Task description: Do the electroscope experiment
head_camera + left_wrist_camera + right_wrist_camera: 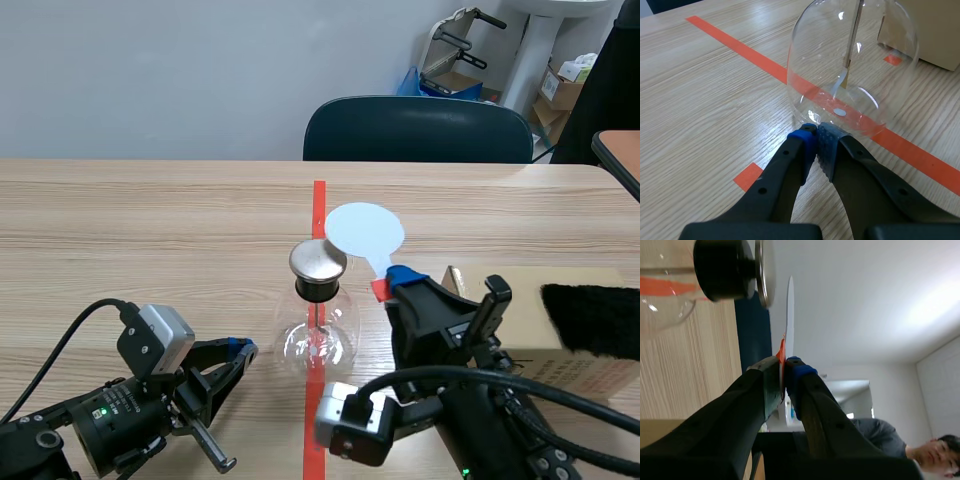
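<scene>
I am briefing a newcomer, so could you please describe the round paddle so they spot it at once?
On the table, a glass flask with a metal cap stands on the orange tape line. Just right of that cap, the right gripper is shut on the red handle of the paddle. It is the only flat, pale blue disc, held above the table.

**Left arm** [70, 425]: black casing with a ribbed cylindrical section and one green indicator light. A silver-grey box [157, 338] sits on top, and a single black cable [60, 345] loops off behind that box.

**Left gripper** [816, 131]: two thick matte-black fingers [770, 185], each with small round recesses. One pad is bright blue, the other grey-blue and dotted.

**Right arm** [500, 430]: black casing with several thick black cables [560, 395] and a second silver-grey box [350, 425].

**Right gripper** [783, 365]: black fingers, one pad blue, one grey-green.
</scene>
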Robot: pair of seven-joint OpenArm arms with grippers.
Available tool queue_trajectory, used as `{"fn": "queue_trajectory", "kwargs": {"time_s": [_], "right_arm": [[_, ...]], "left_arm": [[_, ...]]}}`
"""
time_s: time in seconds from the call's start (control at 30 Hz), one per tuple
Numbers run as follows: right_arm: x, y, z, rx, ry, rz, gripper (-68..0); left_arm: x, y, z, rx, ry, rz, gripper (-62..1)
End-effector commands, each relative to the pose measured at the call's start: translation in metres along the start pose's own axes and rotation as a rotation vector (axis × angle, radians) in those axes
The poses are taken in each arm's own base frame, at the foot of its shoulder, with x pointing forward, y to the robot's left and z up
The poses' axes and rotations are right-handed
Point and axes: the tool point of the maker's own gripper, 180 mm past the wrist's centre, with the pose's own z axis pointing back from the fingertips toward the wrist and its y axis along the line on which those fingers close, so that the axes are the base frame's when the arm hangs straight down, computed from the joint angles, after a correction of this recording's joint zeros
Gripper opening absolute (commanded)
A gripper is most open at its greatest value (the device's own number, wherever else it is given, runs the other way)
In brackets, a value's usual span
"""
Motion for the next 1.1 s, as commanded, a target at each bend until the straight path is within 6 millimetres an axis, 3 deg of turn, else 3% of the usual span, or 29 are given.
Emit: {"fn": "queue_trajectory", "kwargs": {"time_s": [0.0, 0.47, 1.07], "right_arm": [[-0.009, -0.012, -0.004, -0.041, 0.037, 0.004, -65.8], [-0.062, -0.012, 0.006, -0.042, 0.338, -0.001, -65.8], [-0.074, -0.011, 0.011, -0.042, 0.409, -0.003, -65.8]], "left_arm": [[0.009, 0.002, -0.004, -0.001, -0.031, -0.005, -57.7], [0.008, 0.002, -0.004, -0.001, -0.025, -0.005, -57.7], [0.008, 0.002, -0.004, -0.001, -0.026, -0.005, -57.7]]}}
